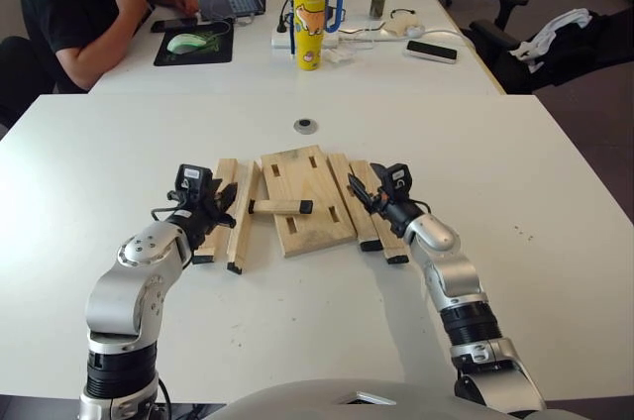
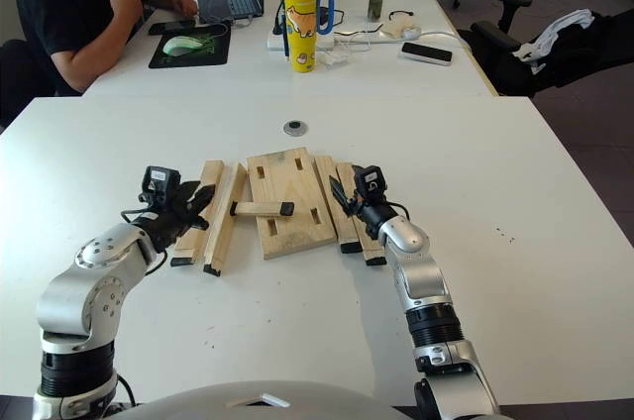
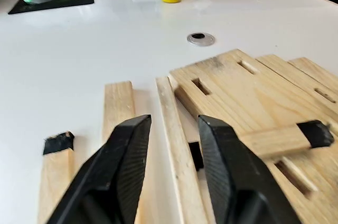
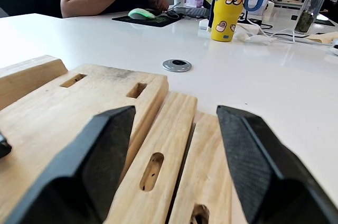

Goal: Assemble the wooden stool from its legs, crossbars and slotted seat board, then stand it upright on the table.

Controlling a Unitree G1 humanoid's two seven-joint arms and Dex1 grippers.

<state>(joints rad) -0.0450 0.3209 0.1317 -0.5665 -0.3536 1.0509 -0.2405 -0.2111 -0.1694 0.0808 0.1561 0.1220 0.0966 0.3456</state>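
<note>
1. Head views: the slotted seat board [image 1: 307,204] lies flat mid-tabletop [image 1: 515,202], with a short crossbar [image 1: 280,207] resting across its left edge. The left legs [image 1: 236,227] lie just left of the board and the right legs [image 1: 371,222] just right of it. The left fingers [image 1: 218,204] sit over the left legs, the right fingers [image 1: 359,192] over the right legs.
2. Left wrist view: the fingers are apart, low over the left legs, with one plank running between them. Can't tell if they touch it.
3. Right wrist view: the fingers are spread wide above the right legs, seat board just beside.

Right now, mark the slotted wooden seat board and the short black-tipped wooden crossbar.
slotted wooden seat board [image 1: 315,227], left eye view, bare near end.
short black-tipped wooden crossbar [image 1: 277,207], left eye view, its middle.
</note>
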